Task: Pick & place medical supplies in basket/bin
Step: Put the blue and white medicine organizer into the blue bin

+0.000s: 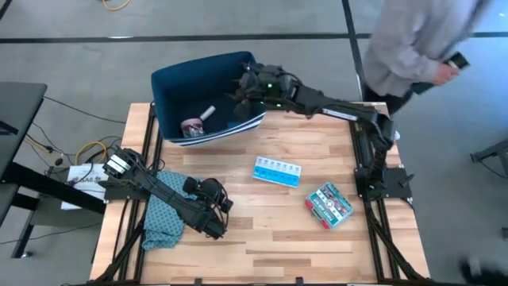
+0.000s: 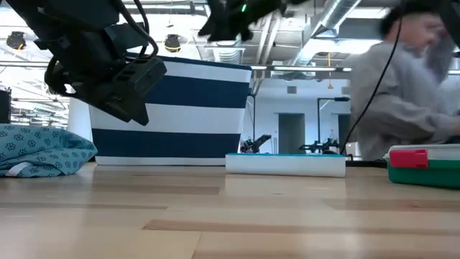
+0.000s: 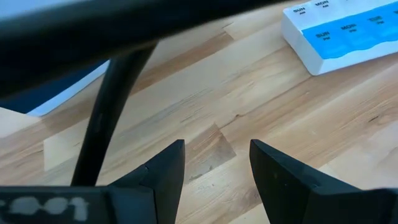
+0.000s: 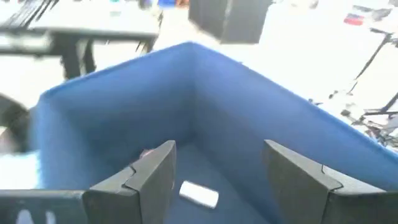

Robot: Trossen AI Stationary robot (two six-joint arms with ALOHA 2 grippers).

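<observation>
Bin [image 1: 171, 95] lies under open right end effector [image 1: 248, 86].

The bin [image 1: 171, 99] stands at the far edge of the bench [image 1: 262, 230], left of centre, with a roll [image 1: 191, 125] and a white stick [image 1: 208, 113] inside it. The right gripper [image 1: 244, 86] hangs over the bin's right end (jaws apart). Nearer, mid-bench, lies the pill organiser [image 1: 277, 171] — the flat box [image 1: 329, 204] right of it. The cloth [image 1: 163, 216] lies at the left, under the left arm [image 1: 171, 195].
</observation>
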